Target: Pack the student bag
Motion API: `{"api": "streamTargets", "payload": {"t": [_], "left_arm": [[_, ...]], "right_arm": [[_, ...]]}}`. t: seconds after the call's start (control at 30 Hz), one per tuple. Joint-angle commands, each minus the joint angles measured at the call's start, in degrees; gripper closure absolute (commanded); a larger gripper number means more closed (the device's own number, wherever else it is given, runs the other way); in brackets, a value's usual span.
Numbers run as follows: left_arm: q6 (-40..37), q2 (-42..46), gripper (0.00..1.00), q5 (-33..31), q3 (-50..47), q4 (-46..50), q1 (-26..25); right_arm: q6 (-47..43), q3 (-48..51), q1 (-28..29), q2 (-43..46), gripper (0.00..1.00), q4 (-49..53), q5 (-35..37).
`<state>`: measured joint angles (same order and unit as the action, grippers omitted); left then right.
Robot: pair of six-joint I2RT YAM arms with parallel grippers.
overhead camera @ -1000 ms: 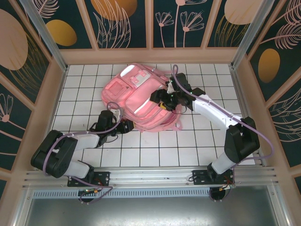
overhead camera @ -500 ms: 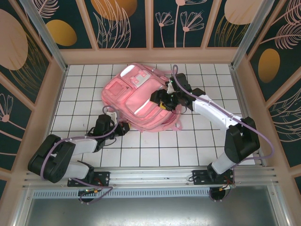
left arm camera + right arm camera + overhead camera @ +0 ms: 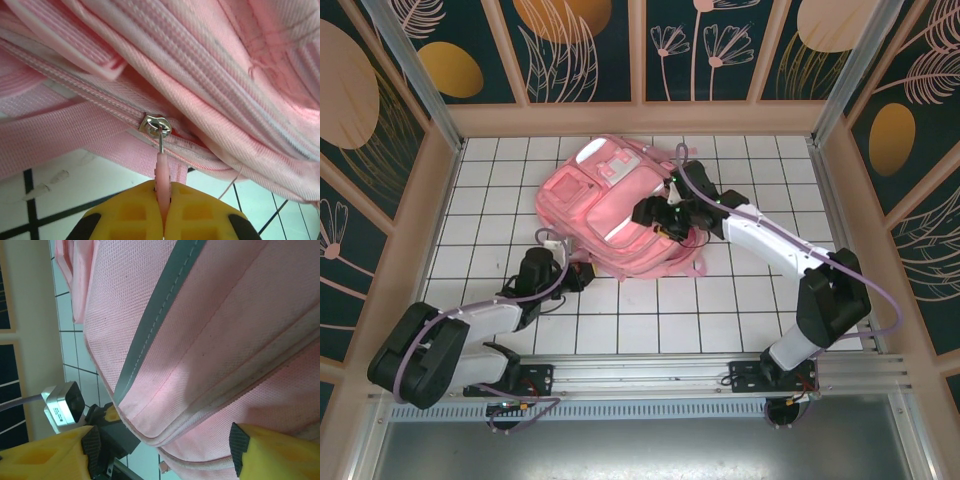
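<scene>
Student bag (image 3: 605, 215) pull (image 3: 162, 172) between left fingers (image 3: 200, 215)

student bag (image 3: 600, 200) on table (image 3: 740, 310), left claw (image 3: 578, 272) before, right claw (image 3: 645, 212) over

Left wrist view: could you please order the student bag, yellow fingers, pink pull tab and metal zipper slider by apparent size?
1. student bag
2. yellow fingers
3. pink pull tab and metal zipper slider look alike; the tab is partly hidden between the fingers, so unranked.

Overhead view looks down; both wrist views hug the student bag (image 3: 592, 200).
</scene>
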<state>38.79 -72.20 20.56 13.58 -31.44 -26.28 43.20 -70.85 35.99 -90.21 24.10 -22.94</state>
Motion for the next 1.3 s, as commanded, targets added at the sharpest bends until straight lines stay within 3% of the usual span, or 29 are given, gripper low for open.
{"api": "streamTargets", "payload": {"t": [0.0, 0.2, 0.47, 0.63, 0.83, 1.27], "left_arm": [[-3.3, 0.6, 1.0, -1.7, 1.9, 2.8, -4.6], [-2.3, -1.6, 1.0, -4.3, 2.8, 3.0, -9.3], [-2.4, -1.1, 1.0, -6.3, 1.7, 3.6, -10.5], [-3.1, -0.4, 1.0, -7.3, 1.7, 4.3, -10.5], [-2.8, -1.4, 1.0, -6.7, 1.8, 3.4, -11.2], [0.2, -1.1, 1.0, -11.6, 0.9, 1.9, -19.3]], "right_arm": [[1.2, 1.5, 0.6, -1.1, 0.26, 0.5, 2.7], [4.5, 1.3, 1.4, -5.0, 0.26, -2.7, 2.3], [6.7, 1.9, 1.6, -9.5, 0.43, -6.6, 2.4], [9.9, 3.7, 1.7, -9.7, 0.99, -12.3, -0.9], [17.3, 5.0, 2.2, -9.0, 1.0, -17.7, -1.8], [25.9, 3.2, 2.3, -9.1, 1.0, -22.4, -0.2]]}}
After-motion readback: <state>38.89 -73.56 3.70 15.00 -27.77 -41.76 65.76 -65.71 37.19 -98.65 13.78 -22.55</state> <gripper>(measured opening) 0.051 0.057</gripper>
